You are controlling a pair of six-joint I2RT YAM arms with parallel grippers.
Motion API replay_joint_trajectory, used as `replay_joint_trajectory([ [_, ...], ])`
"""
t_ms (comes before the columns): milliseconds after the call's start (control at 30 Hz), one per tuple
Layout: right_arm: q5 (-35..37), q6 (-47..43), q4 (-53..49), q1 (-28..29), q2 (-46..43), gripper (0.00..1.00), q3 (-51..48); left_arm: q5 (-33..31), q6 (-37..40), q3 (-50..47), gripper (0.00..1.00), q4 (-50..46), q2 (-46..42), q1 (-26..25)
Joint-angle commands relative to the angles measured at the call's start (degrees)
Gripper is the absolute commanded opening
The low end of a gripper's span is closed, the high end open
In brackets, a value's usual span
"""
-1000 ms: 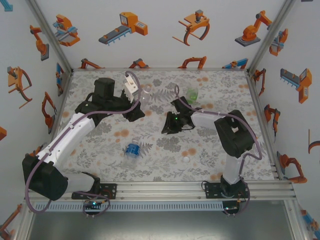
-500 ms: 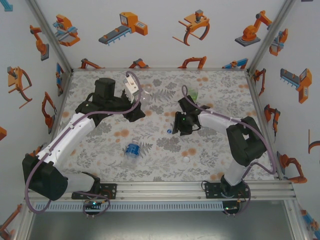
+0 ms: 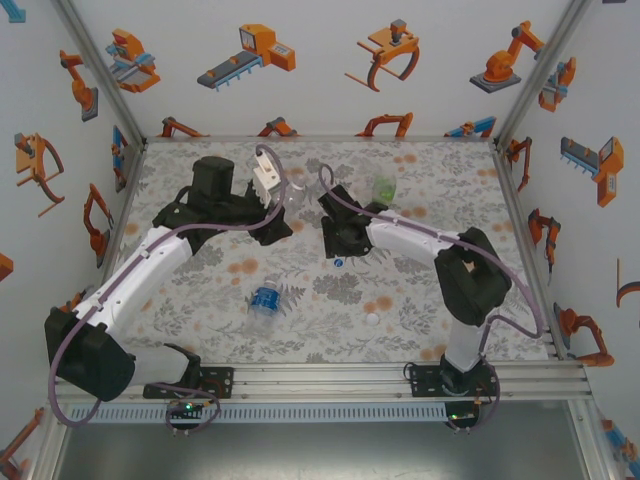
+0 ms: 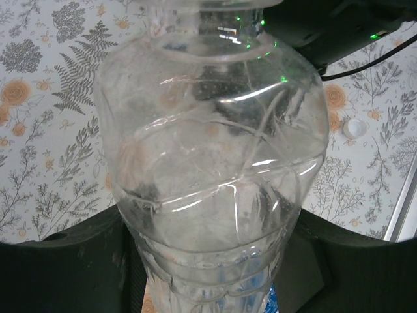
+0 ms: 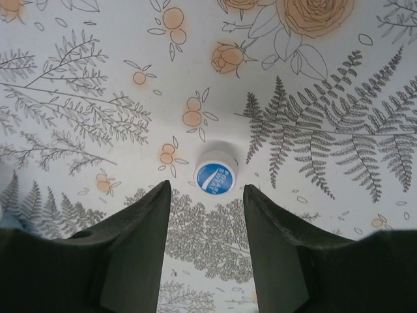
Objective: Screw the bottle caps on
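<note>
Progress looks small, as far as I can judge. Two caps lie loose on the flowered table [image 3: 300,340]. One cap with a blue top [image 5: 215,177] lies in the middle, and one plain white cap [image 3: 372,320] lies nearer to the arm bases. So at least two bottles wait for a cap, I think.

The left gripper [image 4: 208,261] is clamped around the lower body of the colourless bottle [image 4: 208,163] and holds it above the table. Its mouth is cut off in the wrist view, so I cannot tell if it has a cap. The right gripper [image 5: 206,195] has its fingers apart and holds nothing. The blue-topped cap lies on the table just in front of the gap between them.

The green bottle [image 3: 384,187] stands at the far side, and the blue-label bottle [image 3: 264,297] lies on its side, well apart from both grippers.

The blue cap top carries white writing. It may be "POCARI SWEAT", but I am not sure. The bottle label is too small to read.
</note>
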Motion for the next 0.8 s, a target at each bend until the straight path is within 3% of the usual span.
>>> replay_joint_trajectory([
  [0,1.87,-0.85,-2.35,0.47,2.89,0.47,2.35,-0.61,1.94,0.69,0.07,-1.31,-0.35,-0.53],
  [767,0.55,-0.09,-1.58,0.78,5.43,0.38,1.51,0.66,2.11,2.08,0.12,-2.99,1.45,-0.83],
])
